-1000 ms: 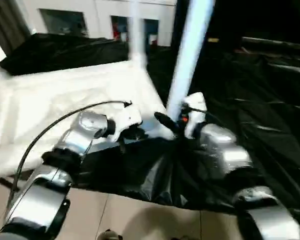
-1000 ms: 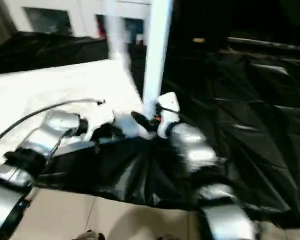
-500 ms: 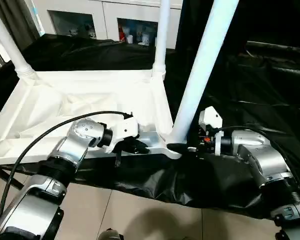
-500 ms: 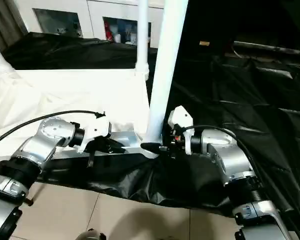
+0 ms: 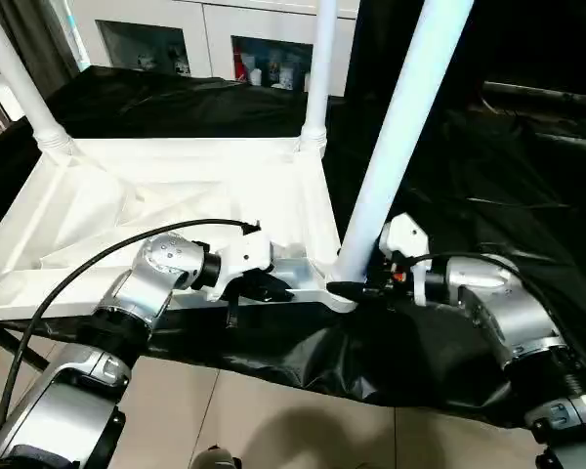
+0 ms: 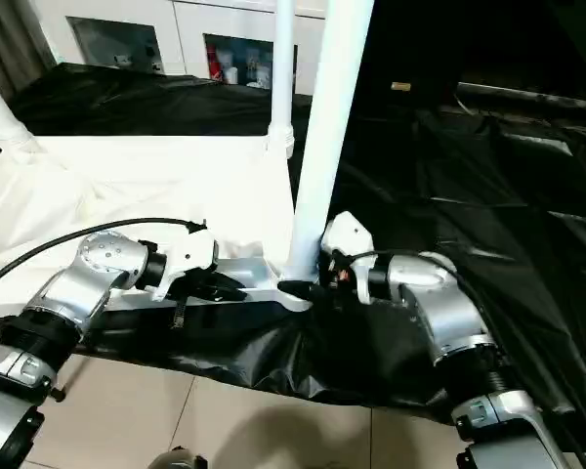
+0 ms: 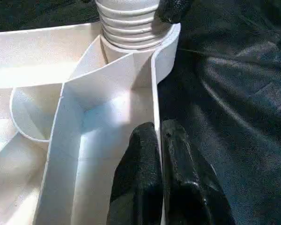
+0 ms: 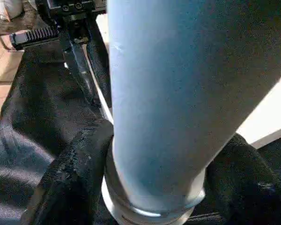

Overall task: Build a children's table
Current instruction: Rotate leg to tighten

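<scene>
Table leg (image 5: 396, 137) base between right gripper (image 8: 150, 183) fingers.

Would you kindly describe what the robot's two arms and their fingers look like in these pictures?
Both arms are built of rounded, glossy silver segments joined by black rings. The left arm ends in a white wrist housing, with a black cable looping over it. The right arm carries a white block with small red marks and thin black wires. The fingers are black, rounded and finely textured.
</scene>
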### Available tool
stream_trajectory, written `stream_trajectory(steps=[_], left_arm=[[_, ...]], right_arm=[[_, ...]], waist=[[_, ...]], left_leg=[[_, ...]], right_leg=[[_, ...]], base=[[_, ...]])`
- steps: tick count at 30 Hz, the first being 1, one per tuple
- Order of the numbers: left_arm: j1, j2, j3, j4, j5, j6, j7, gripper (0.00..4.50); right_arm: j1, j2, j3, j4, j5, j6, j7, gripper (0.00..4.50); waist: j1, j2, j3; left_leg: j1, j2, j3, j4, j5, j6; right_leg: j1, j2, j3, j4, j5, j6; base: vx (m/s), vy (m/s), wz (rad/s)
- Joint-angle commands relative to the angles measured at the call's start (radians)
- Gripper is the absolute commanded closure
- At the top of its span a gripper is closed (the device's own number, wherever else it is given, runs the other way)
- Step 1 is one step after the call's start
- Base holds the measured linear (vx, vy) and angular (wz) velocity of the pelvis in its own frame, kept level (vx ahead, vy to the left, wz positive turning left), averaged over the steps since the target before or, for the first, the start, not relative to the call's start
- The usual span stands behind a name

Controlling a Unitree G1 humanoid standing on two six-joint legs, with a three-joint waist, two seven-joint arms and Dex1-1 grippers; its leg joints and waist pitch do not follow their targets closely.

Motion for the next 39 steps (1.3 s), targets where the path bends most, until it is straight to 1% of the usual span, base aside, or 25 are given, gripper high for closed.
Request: stream_trajectory(steps=[1,5,9,12,14,15,17,18,19,20,21,22,23,24,25,26,28,30,32,33,34,35,36,38,39], left_arm=[[-0.009,-0.007,0.008,-0.012,-0.009,-0.028,0.001,4.50],[-0.010,-0.005,0.009,-0.010,-0.009,-0.028,0.003,4.50],[-0.011,-0.004,0.011,-0.004,-0.008,-0.031,0.006,4.50],[-0.016,-0.009,0.015,0.008,0.001,-0.022,0.039,4.50],[-0.037,-0.025,0.023,0.040,0.021,0.020,0.115,4.50],[-0.047,-0.031,0.025,0.056,0.032,0.040,0.147,4.50],[-0.061,-0.046,0.032,0.078,0.036,0.066,0.188,4.50],[-0.074,-0.060,0.039,0.095,0.038,0.089,0.220,4.50],[-0.091,-0.083,0.047,0.117,0.041,0.120,0.268,4.50],[-0.105,-0.103,0.051,0.136,0.045,0.142,0.309,4.50],[-0.117,-0.122,0.053,0.153,0.051,0.162,0.351,4.50],[-0.132,-0.146,0.057,0.175,0.057,0.184,0.403,4.50],[-0.146,-0.170,0.062,0.194,0.061,0.210,0.459,4.50],[-0.162,-0.198,0.068,0.215,0.064,0.238,0.520,4.50],[-0.184,-0.245,0.075,0.240,0.070,0.274,0.603,4.50],[-0.189,-0.269,0.075,0.240,0.071,0.286,0.623,4.50],[-0.191,-0.298,0.073,0.235,0.075,0.299,0.637,4.50],[-0.190,-0.311,0.067,0.229,0.080,0.294,0.635,4.50],[-0.189,-0.312,0.063,0.231,0.084,0.279,0.623,4.50],[-0.187,-0.304,0.057,0.235,0.089,0.264,0.615,4.50],[-0.186,-0.300,0.053,0.238,0.091,0.258,0.613,4.50],[-0.183,-0.289,0.050,0.238,0.092,0.246,0.601,4.50],[-0.184,-0.285,0.049,0.242,0.093,0.240,0.598,4.50],[-0.179,-0.263,0.044,0.238,0.093,0.212,0.566,4.50],[-0.177,-0.258,0.044,0.236,0.093,0.209,0.557,4.50]], right_arm=[[-0.009,0.003,0.028,0.031,-0.034,-0.013,-0.012,1.84],[-0.011,0.008,0.032,0.041,-0.039,-0.023,-0.015,1.86],[-0.016,0.015,0.028,0.055,-0.040,-0.028,-0.017,1.87],[-0.006,0.025,0.012,0.054,-0.027,-0.002,-0.032,1.87],[0.000,0.060,-0.025,0.076,-0.013,0.040,-0.120,1.87],[0.000,0.077,-0.042,0.090,-0.012,0.055,-0.162,1.87],[0.000,0.111,-0.066,0.113,-0.011,0.077,-0.241,1.88],[-0.001,0.139,-0.086,0.134,-0.012,0.092,-0.305,1.88],[-0.005,0.179,-0.111,0.168,-0.014,0.108,-0.399,1.88],[-0.011,0.212,-0.129,0.199,-0.019,0.114,-0.481,1.88],[-0.018,0.241,-0.142,0.229,-0.025,0.113,-0.553,1.88],[-0.030,0.273,-0.159,0.266,-0.028,0.115,-0.636,1.88],[-0.044,0.304,-0.177,0.299,-0.026,0.122,-0.707,1.88],[-0.063,0.338,-0.197,0.339,-0.019,0.126,-0.780,1.88],[-0.095,0.388,-0.220,0.404,-0.006,0.118,-0.859,1.88],[-0.111,0.409,-0.218,0.432,-0.012,0.109,-0.887,1.88],[-0.132,0.432,-0.209,0.463,-0.030,0.100,-0.917,1.88],[-0.148,0.443,-0.206,0.483,-0.040,0.096,-0.930,1.88],[-0.156,0.448,-0.208,0.484,-0.050,0.078,-0.919,1.88],[-0.159,0.446,-0.207,0.480,-0.052,0.061,-0.900,1.88],[-0.162,0.445,-0.205,0.480,-0.052,0.053,-0.893,1.53],[-0.165,0.442,-0.208,0.480,-0.047,0.047,-0.877,1.32],[-0.174,0.443,-0.213,0.492,-0.045,0.038,-0.875,1.18],[-0.191,0.431,-0.215,0.502,-0.047,0.023,-0.852,1.16],[-0.199,0.428,-0.217,0.513,-0.051,0.014,-0.846,0.98]], waist=[[-0.003,-0.009,-0.069],[-0.005,-0.009,-0.066],[-0.008,-0.009,-0.066],[-0.009,-0.008,-0.067],[-0.013,-0.008,-0.066],[-0.011,-0.007,-0.065],[-0.015,-0.008,-0.060],[-0.017,-0.009,-0.059],[-0.021,-0.003,-0.057],[-0.022,-0.003,-0.057],[-0.028,-0.005,-0.055],[-0.030,-0.001,-0.055],[-0.032,-0.003,-0.054],[-0.035,0.006,-0.052],[-0.036,0.003,-0.052],[-0.039,-0.001,-0.053],[-0.038,0.000,-0.048],[-0.039,-0.001,-0.048],[-0.039,0.000,-0.051],[-0.038,0.004,-0.053],[-0.039,0.002,-0.055],[-0.039,0.003,-0.055],[-0.042,0.004,-0.053],[-0.045,0.006,-0.052],[-0.050,0.004,-0.052]], left_leg=[[0.007,0.022,0.004,-0.050,-0.030,0.099],[0.008,0.022,0.004,-0.052,-0.061,0.083],[0.007,0.021,0.003,-0.052,-0.064,0.076],[0.007,0.021,0.003,-0.050,-0.053,0.081],[0.007,0.020,0.004,-0.050,-0.058,0.081],[0.010,0.019,0.004,-0.051,-0.067,0.075],[0.012,0.021,0.002,-0.058,-0.122,0.037],[0.013,0.019,0.002,-0.059,-0.135,0.032],[0.015,0.019,0.002,-0.063,-0.155,0.010],[0.017,0.019,-0.001,-0.065,-0.167,-0.004],[0.016,0.019,-0.002,-0.069,-0.188,-0.022],[0.016,0.018,-0.004,-0.071,-0.203,-0.035],[0.016,0.017,-0.005,-0.071,-0.212,-0.036],[0.021,0.016,-0.004,-0.072,-0.235,-0.046],[0.024,0.014,-0.006,-0.073,-0.257,-0.048],[0.021,0.013,-0.004,-0.071,-0.256,-0.047],[0.025,0.013,-0.005,-0.075,-0.280,-0.035],[0.026,0.012,-0.006,-0.077,-0.296,-0.029],[0.026,0.015,-0.009,-0.079,-0.292,-0.024],[0.024,0.017,-0.010,-0.082,-0.282,-0.022],[0.023,0.017,-0.009,-0.082,-0.264,-0.020],[0.023,0.017,-0.009,-0.082,-0.261,-0.017],[0.022,0.018,-0.009,-0.083,-0.268,-0.017],[0.023,0.017,-0.009,-0.084,-0.292,-0.017],[0.018,0.016,-0.011,-0.085,-0.297,-0.016]], right_leg=[[0.066,-0.060,0.046,-0.049,0.150,-0.263],[0.066,-0.061,0.047,-0.053,0.101,-0.256],[0.066,-0.060,0.048,-0.053,0.094,-0.254],[0.066,-0.059,0.048,-0.050,0.120,-0.258],[0.064,-0.058,0.049,-0.051,0.112,-0.260],[0.062,-0.059,0.048,-0.054,0.096,-0.260],[0.061,-0.062,0.049,-0.063,-0.009,-0.244],[0.059,-0.062,0.049,-0.068,-0.033,-0.238],[0.055,-0.063,0.051,-0.072,-0.080,-0.231],[0.057,-0.063,0.049,-0.074,-0.107,-0.223],[0.055,-0.065,0.050,-0.079,-0.155,-0.211],[0.057,-0.064,0.051,-0.081,-0.178,-0.198],[0.056,-0.063,0.050,-0.083,-0.187,-0.195],[0.050,-0.064,0.053,-0.086,-0.216,-0.196],[0.052,-0.063,0.052,-0.092,-0.247,-0.185],[0.052,-0.063,0.054,-0.093,-0.248,-0.185],[0.048,-0.063,0.052,-0.102,-0.284,-0.176],[0.048,-0.063,0.050,-0.106,-0.309,-0.167],[0.050,-0.063,0.050,-0.106,-0.294,-0.163],[0.053,-0.064,0.049,-0.104,-0.266,-0.167],[0.055,-0.063,0.049,-0.103,-0.226,-0.175],[0.055,-0.063,0.048,-0.102,-0.217,-0.178],[0.054,-0.062,0.048,-0.102,-0.214,-0.182],[0.053,-0.063,0.047,-0.104,-0.234,-0.185],[0.057,-0.064,0.047,-0.104,-0.245,-0.185]], base=[[0.000,0.000,0.00],[0.000,0.000,0.00],[0.000,0.000,0.00],[0.000,0.000,0.00],[0.000,0.000,0.00],[0.000,0.000,0.00],[0.000,0.000,0.00],[0.000,0.000,0.00],[0.000,0.000,0.00],[0.000,0.000,0.00],[0.000,0.000,0.00],[0.000,0.000,0.00],[0.000,0.000,0.00],[0.000,0.000,0.00],[0.000,0.000,0.00],[0.000,0.000,0.00],[0.000,0.000,0.00],[0.000,0.000,0.00],[0.000,0.000,0.00],[0.000,0.000,0.00],[0.000,0.000,0.00],[0.000,0.000,0.00],[0.000,0.000,0.00],[0.000,0.000,0.00],[0.000,0.000,0.00]])
